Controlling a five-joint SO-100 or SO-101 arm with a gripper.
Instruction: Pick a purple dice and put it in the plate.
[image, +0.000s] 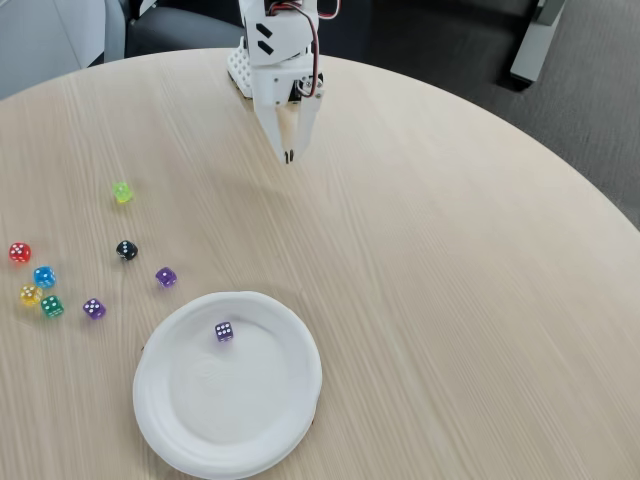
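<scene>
Purple dice (224, 331) on plate (165, 420), well apart from gripper (289, 157) fingertips

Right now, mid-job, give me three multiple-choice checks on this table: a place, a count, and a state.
1. Where does the black die lie?
A. in the plate
B. on the table left of the plate
C. under the gripper

2. How many purple dice lie outside the plate?
A. none
B. two
C. four

3. The gripper is:
A. holding a die
B. resting in the plate
C. shut and empty near the arm's base

Answers:
1 B: it sits among the loose dice.
2 B: two on the wood; a third inside.
3 C: its fingers meet with nothing between.
</scene>
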